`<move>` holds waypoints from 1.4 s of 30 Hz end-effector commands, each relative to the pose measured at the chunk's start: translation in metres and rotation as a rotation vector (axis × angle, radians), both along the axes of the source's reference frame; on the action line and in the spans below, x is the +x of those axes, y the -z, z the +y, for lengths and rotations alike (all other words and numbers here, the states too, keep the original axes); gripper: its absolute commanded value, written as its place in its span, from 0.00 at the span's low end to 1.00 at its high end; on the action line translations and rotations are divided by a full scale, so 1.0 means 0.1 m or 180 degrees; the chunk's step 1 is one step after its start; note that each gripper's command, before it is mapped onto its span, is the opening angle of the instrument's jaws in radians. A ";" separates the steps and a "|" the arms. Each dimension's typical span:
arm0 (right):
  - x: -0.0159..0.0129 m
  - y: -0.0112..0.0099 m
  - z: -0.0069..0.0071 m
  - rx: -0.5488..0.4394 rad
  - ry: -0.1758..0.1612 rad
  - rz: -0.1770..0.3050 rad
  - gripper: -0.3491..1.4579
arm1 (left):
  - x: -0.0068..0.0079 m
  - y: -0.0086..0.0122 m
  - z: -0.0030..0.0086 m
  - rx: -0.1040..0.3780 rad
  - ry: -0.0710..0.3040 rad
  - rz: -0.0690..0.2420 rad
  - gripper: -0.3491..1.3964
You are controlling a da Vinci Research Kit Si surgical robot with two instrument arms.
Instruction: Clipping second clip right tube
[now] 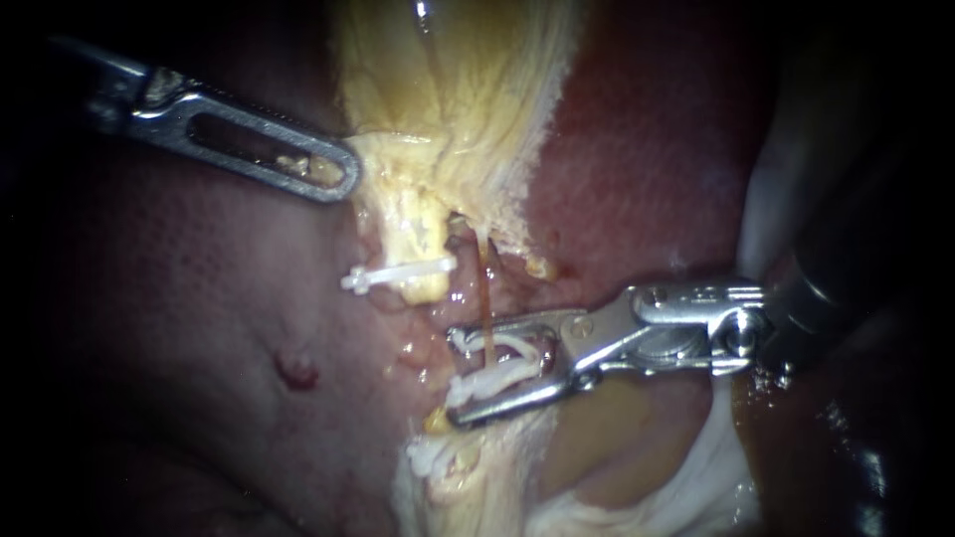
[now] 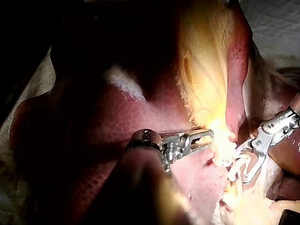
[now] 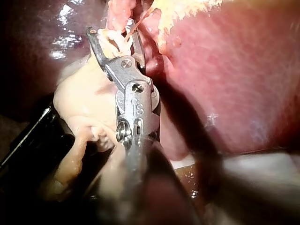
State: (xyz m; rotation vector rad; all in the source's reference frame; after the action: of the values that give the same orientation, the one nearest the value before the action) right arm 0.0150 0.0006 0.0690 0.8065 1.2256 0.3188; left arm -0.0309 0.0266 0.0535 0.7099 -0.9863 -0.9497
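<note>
White and open, a loaded clip [image 1: 492, 366] is held in the claw of the right instrument [image 1: 453, 377]. The claw is set narrowly apart around the thin orange right tube [image 1: 485, 288], with lumpy pink and yellow tissue right at its tips. A fastened clip [image 1: 398, 272] is seen across the thicker yellow tube [image 1: 423, 234] just beside it, and the claw of the left instrument [image 1: 346, 173] is closed on the edge of yellow tissue [image 1: 448, 94], well apart.

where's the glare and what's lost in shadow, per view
Endoscope view: glare on the right instrument's hinge, its clip well lit, left instrument's shaft lost in dark. Left wrist view: light burns out tissue ahead of the left instrument. Right wrist view: bright spots on wet liver.
</note>
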 end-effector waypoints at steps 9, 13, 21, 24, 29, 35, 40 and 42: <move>0.003 0.019 -0.009 0.0155 0.0073 0.0188 0.47 | 0.001 -0.001 0.001 0.0000 -0.0003 -0.0001 0.00; 0.007 0.030 -0.014 0.0250 0.0103 0.0276 0.47 | 0.001 -0.002 0.001 0.0000 -0.0003 -0.0002 0.00; 0.011 0.039 -0.017 0.0301 0.0135 0.0324 0.46 | 0.001 -0.002 0.001 0.0000 -0.0003 -0.0001 0.00; 0.011 0.038 -0.016 0.0336 0.0132 0.0308 0.45 | 0.001 -0.002 0.001 0.0000 -0.0003 -0.0001 0.00; 0.007 0.034 -0.013 0.0337 0.0136 0.0311 0.43 | 0.001 -0.002 0.001 0.0000 -0.0002 -0.0001 0.00; 0.001 0.033 -0.007 0.0330 0.0079 0.0285 0.39 | 0.001 -0.002 0.001 -0.0001 -0.0002 -0.0001 0.00; -0.006 0.029 -0.004 0.0331 0.0071 0.0282 0.31 | 0.000 -0.003 0.001 -0.0001 -0.0002 -0.0001 0.00; -0.008 0.028 -0.004 0.0365 0.0070 0.0268 0.27 | 0.000 -0.003 0.001 -0.0001 -0.0002 -0.0001 0.00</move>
State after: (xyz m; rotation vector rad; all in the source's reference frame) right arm 0.0141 0.0002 0.0662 0.9398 1.2851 0.3450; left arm -0.0308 0.0268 0.0538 0.7101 -0.9864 -0.9488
